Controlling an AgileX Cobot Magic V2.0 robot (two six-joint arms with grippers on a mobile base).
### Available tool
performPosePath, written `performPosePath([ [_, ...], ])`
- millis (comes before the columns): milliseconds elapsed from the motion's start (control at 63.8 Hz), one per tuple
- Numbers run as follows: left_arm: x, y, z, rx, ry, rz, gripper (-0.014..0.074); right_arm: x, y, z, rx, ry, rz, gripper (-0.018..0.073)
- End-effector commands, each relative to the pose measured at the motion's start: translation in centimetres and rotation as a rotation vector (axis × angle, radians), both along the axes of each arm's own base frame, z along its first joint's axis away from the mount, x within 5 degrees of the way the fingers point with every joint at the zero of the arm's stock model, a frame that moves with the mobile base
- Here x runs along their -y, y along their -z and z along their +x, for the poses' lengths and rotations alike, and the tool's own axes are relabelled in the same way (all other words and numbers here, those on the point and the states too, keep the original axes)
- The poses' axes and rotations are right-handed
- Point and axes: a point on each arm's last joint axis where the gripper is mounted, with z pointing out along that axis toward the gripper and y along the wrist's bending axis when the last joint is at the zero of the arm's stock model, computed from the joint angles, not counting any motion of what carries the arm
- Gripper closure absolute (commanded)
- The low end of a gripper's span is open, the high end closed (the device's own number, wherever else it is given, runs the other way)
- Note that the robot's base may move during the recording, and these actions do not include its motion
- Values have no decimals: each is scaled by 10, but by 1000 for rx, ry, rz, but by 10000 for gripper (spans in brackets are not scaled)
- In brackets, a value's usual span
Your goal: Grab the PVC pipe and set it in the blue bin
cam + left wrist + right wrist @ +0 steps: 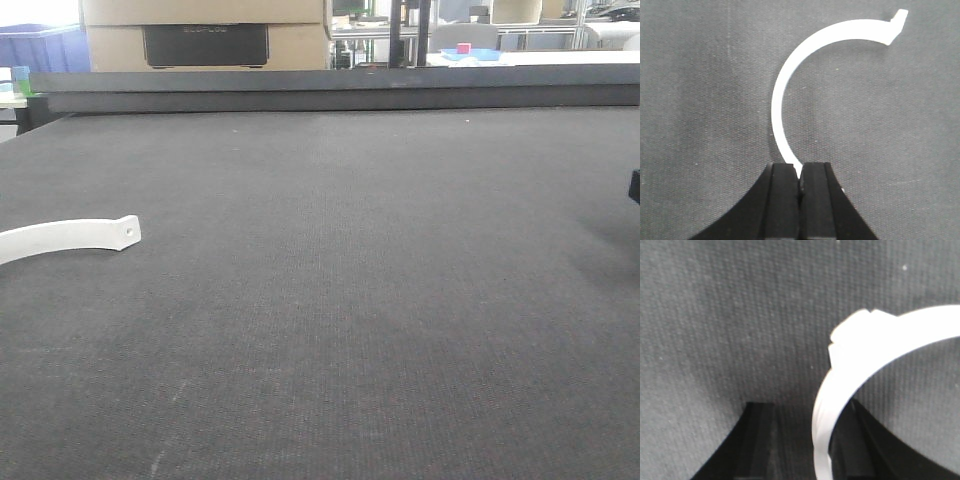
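Note:
In the left wrist view, a white curved PVC pipe point(790, 80) arcs up from my left gripper point(799, 172), whose jaws are shut on its lower end. In the front view its squared end with a small hole point(70, 236) shows at the left edge, over the dark mat; the left gripper itself is out of that frame. My right gripper point(812, 445) holds a second white curved piece point(880, 345) between its fingers, raised off the mat. Only a black bit of the right gripper point(634, 187) shows at the front view's right edge. A blue bin point(40, 48) stands beyond the table's far left corner.
The dark fabric table point(330, 300) ends in a raised dark rail point(340, 92) at the back. Behind it are a cardboard box point(205, 35), a metal frame and a blue tray with a red cube point(468, 52).

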Motion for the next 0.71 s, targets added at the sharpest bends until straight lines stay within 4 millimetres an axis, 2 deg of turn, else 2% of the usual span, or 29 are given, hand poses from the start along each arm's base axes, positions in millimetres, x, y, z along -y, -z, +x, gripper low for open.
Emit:
performPosePath([
  [0, 0, -3, 1, 15, -8, -16, 707, 2, 3, 2, 11, -3, -9, 399],
  [94, 0, -3, 1, 15, -8, -16, 707, 2, 3, 2, 10, -3, -9, 439],
  [298, 0, -3, 1, 15, -8, -16, 707, 2, 3, 4, 30, -2, -11, 729],
  [455, 2, -7, 0, -4, -11, -35, 707, 2, -6, 1, 9, -4, -8, 727],
  [580, 3, -12, 0, -49, -11, -43, 707, -5, -29, -6, 38, -35, -9, 727],
  [690, 3, -9, 12, -79, -11, -41, 707, -16, -54, -17, 115, -74, -14, 727],
])
